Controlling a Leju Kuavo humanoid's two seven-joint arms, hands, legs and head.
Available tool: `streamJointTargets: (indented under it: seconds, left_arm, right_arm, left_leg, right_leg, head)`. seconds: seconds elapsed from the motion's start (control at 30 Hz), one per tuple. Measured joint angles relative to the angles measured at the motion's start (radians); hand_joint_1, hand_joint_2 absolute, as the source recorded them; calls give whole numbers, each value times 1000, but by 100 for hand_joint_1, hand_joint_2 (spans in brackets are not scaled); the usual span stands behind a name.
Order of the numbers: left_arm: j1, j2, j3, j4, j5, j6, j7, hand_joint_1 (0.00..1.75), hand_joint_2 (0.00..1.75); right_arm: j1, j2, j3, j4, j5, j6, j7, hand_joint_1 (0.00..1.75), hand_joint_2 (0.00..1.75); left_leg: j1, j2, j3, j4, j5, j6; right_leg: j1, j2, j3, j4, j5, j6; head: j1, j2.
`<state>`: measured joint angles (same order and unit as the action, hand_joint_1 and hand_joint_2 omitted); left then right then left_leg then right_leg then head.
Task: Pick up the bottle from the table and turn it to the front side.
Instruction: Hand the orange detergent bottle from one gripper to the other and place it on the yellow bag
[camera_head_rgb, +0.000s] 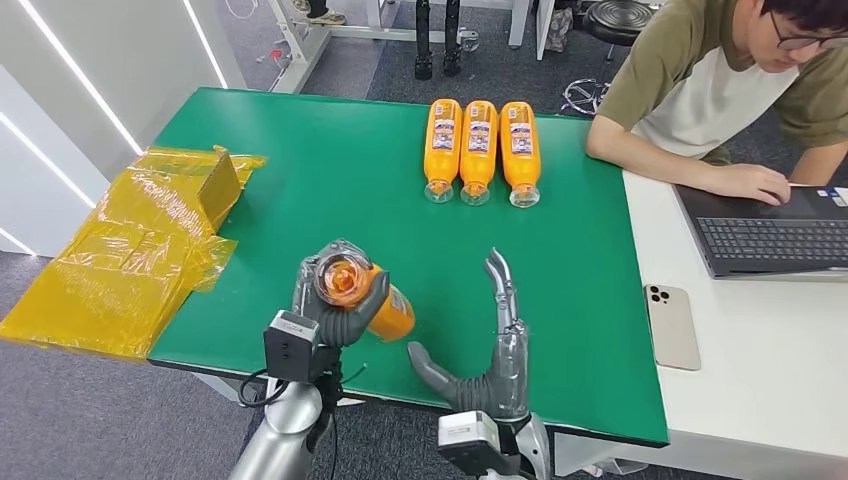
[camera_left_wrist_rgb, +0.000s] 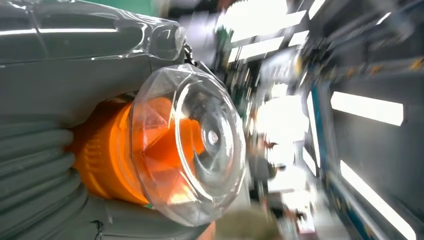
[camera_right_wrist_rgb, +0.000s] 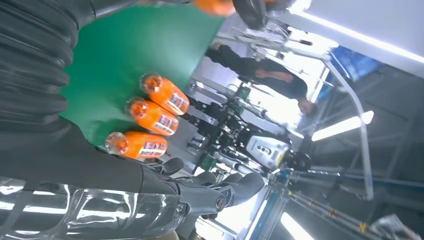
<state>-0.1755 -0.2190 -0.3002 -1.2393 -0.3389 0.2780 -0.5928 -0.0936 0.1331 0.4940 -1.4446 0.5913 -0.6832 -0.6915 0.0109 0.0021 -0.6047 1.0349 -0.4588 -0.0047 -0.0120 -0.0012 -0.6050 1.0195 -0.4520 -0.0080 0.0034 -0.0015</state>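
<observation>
My left hand (camera_head_rgb: 335, 300) grips an orange bottle (camera_head_rgb: 375, 300) above the near edge of the green table (camera_head_rgb: 300, 180), its clear cap turned up toward the head camera. The left wrist view looks at that clear cap (camera_left_wrist_rgb: 192, 145), with my grey fingers (camera_left_wrist_rgb: 45, 165) wrapped around the orange body. To its right, my right hand (camera_head_rgb: 490, 345) stands open with fingers stretched upward and the thumb out, holding nothing. My right hand's fingers (camera_right_wrist_rgb: 220, 187) also appear in the right wrist view. Three more orange bottles (camera_head_rgb: 478, 148) lie side by side at the far edge, seen too as bottles (camera_right_wrist_rgb: 152, 119).
Crumpled yellow plastic wrap (camera_head_rgb: 135, 245) hangs over the table's left edge. A person (camera_head_rgb: 720, 90) sits at the adjoining white table on the right with a laptop (camera_head_rgb: 770, 235); a phone (camera_head_rgb: 672, 325) lies near the green table's right edge.
</observation>
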Motion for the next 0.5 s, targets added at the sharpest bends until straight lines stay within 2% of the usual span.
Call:
streamJointTargets:
  seconds: [0.07, 0.13, 0.2, 0.3, 0.5]
  left_arm:
    - [-14, 29, 7, -23, -139, 120, 34, 175, 175]
    - [-34, 75, 11, -34, -389, 266, 104, 175, 175]
    - [-63, 134, 18, -35, -672, 371, 189, 175, 175]
    - [-117, 215, 35, -29, -891, 406, 267, 175, 175]
    - [-276, 359, 45, 75, -1014, 358, 350, 175, 175]
  right_arm:
    - [9, 0, -3, -41, -32, 0, -5, 0, 175]
    - [18, 0, -6, -87, -65, 0, -7, 0, 175]
    - [25, 0, -9, -128, -88, 0, -9, 0, 175]
    - [35, 0, -16, -170, -105, 0, -9, 0, 175]
    - [55, -1, -25, -228, -159, 0, -9, 0, 175]
  left_leg:
    - [0, 0, 0, 0, 0, 0]
    - [0, 0, 0, 0, 0, 0]
    - [1, 0, 1, -1, 1, -1]
    - [1, 0, 1, -1, 2, -2]
    - [1, 1, 1, -1, 3, -3]
  right_leg:
    - [0, 0, 0, 0, 0, 0]
    - [0, 0, 0, 0, 0, 0]
    - [0, 0, 0, 1, 0, 0]
    - [1, 0, 0, 1, 0, 0]
    - [1, 1, 0, 2, 1, -2]
  head:
    - [0, 0]
    - [0, 0]
    - [0, 0]
    - [0, 0]
    - [0, 0]
